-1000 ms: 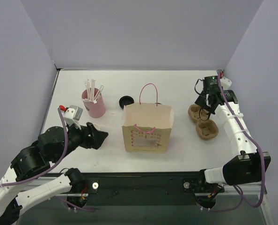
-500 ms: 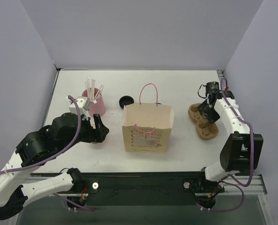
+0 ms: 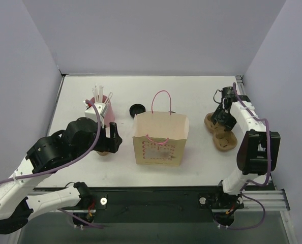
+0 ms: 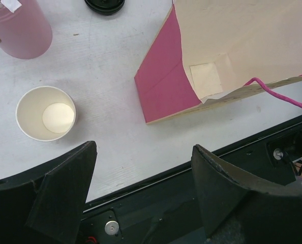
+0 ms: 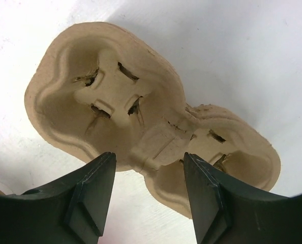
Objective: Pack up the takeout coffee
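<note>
While my left claw [image 4: 144,148] hangs open near the lidless cup [image 4: 46,113], the takeout coffee [image 3: 137,109] sits on the desk [image 3: 191,96] behind the bag [image 3: 159,137]; my right claw [image 5: 149,157] gapes over the carrier [image 5: 105,96].

Pink cup [image 4: 18,29], bag [image 4: 163,81] cropped, L wrist cam

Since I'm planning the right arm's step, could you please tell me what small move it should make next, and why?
Probably lower the right gripper onto the pulp cup carrier and close: it is open and empty, framing the carrier's narrow middle in the wrist view.
</note>
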You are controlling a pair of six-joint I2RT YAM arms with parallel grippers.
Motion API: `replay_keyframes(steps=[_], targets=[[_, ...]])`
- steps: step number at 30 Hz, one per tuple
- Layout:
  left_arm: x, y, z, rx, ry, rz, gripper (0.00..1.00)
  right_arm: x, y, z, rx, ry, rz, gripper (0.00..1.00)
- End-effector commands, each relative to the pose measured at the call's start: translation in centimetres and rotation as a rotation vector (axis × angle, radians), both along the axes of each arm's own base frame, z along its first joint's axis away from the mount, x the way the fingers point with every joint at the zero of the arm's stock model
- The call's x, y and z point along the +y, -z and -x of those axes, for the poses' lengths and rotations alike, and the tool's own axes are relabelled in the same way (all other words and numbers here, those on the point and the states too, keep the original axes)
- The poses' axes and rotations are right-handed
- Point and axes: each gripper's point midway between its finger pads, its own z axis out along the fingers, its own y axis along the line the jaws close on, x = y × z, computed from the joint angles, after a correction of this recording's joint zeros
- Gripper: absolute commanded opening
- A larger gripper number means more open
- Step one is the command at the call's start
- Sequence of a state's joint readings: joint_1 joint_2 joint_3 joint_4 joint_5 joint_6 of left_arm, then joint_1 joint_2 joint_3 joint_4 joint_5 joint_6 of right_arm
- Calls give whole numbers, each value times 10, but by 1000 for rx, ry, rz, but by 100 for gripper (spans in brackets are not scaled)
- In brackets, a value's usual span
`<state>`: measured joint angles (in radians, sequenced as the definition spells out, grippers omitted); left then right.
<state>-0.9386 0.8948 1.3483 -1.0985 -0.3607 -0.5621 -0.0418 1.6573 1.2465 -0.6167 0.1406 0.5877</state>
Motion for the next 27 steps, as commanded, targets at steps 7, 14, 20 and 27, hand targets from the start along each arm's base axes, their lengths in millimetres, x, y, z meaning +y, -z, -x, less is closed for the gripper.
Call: replay_keyframes(steps=[7,14,20,27], targets=[[-3,-20,-7,-73,29,15,85,-2,-12,9,6,107,-48,56],[3,-14,-3,-56,23,-10,85,-11,-9,8,-15,314,-15,57],[7,-15,-3,-63,15,-8,84,-15,-3,4,-18,381,-4,57],[11,-14,-2,-67,8,-19,85,-16,4,1,-8,415,-6,58]])
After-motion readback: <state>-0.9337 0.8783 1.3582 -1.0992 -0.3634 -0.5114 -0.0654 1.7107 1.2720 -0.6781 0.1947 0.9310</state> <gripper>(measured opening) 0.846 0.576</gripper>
